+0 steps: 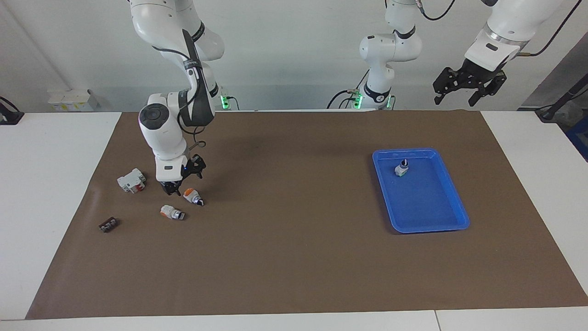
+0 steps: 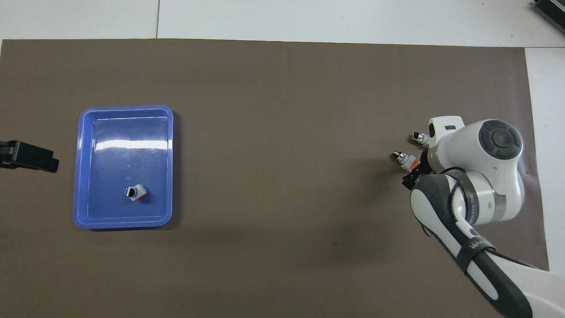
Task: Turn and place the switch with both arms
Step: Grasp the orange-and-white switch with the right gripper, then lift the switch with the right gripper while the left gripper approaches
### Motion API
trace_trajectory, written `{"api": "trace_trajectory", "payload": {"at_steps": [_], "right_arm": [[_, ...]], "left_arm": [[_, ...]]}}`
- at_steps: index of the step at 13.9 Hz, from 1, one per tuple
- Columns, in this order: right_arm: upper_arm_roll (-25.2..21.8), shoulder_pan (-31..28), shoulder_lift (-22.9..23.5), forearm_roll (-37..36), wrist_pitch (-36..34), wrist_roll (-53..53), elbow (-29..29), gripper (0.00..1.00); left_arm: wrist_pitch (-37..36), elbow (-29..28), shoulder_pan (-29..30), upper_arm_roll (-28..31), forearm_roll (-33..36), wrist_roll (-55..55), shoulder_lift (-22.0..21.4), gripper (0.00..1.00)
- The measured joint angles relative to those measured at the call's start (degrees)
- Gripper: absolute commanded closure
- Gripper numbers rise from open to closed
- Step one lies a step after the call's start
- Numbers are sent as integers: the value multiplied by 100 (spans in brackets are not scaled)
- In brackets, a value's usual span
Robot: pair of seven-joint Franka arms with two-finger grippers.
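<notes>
The switch (image 1: 193, 196) lies on its side on the brown worktop (image 1: 294, 257) at the middle left of the facing view, with its black knob toward the lower edge. The right tool (image 1: 172, 187) hangs low just beside its orange base; it is released. Lower in the frame lies a similar silver-ended switch (image 1: 172, 212). At the upper right, the left tool (image 1: 464, 94) waits, raised and released, above the blue tray (image 1: 420, 230), which holds a green-based switch (image 1: 401, 169).

The right arm (image 2: 468, 221) carries some light lettering on its dark strap, but it is not readable.
</notes>
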Motion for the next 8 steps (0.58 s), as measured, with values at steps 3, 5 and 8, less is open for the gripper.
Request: {"api": "trace_trajectory", "payload": {"at_steps": [3,5,8], "right_arm": [[-20,-4,64,0,436,-284,-202,30],[-22,-3,118,0,588,-313,-215,30],[-29,-6,218,0,725,-334,-217,45]], "left_arm": [[0,0,0,0,0,0,0,0],[0,0,0,0,0,0,0,0],[0,0,0,0,0,0,0,0]]}}
